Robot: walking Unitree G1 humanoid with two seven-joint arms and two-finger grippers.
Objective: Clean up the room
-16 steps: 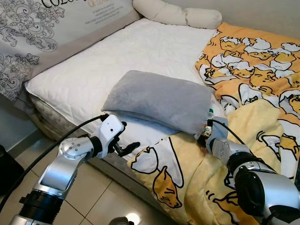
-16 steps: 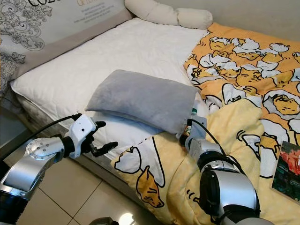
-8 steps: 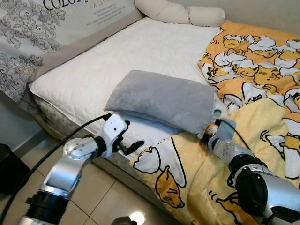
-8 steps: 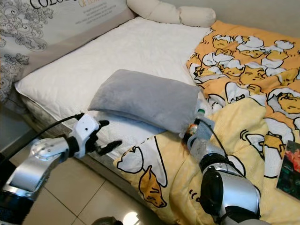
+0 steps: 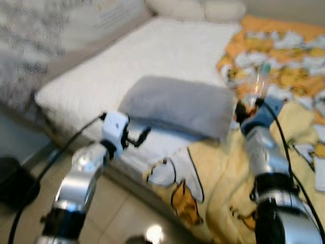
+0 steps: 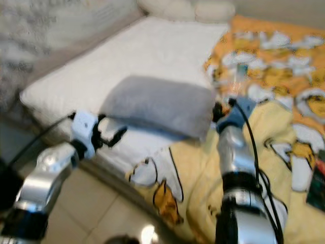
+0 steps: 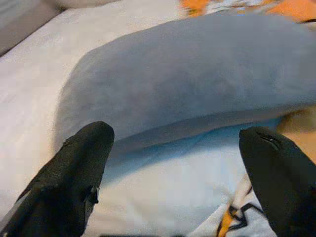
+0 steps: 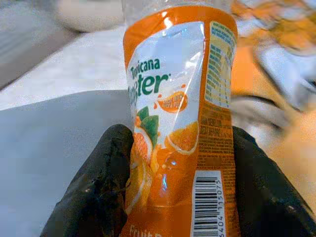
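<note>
A clear bottle with an orange Tropicana label [image 8: 180, 123] is held upright above the yellow duck-print duvet [image 5: 218, 178], and my right gripper [image 5: 249, 109] is shut on it. The bottle [image 5: 259, 84] stands up from the gripper just right of the grey pillow [image 5: 177, 104]. That pillow lies on the white mattress [image 5: 152, 51]. My left gripper [image 5: 137, 136] hovers open at the bed's near edge, its fingers pointing at the pillow [image 7: 187, 74] with nothing between them. The eye views are blurred.
Cream bolster pillows [image 5: 198, 9] lie at the head of the bed, and a patterned cover [image 5: 40, 30] runs along its left side. A dark object [image 5: 12, 178] sits on the tiled floor at left. A dark book [image 6: 319, 175] rests on the duvet at right.
My right gripper has lifted the bottle up from the duvet beside the pillow. My left gripper has risen and closed in on the pillow. The camera is moving, so the picture is blurred.
</note>
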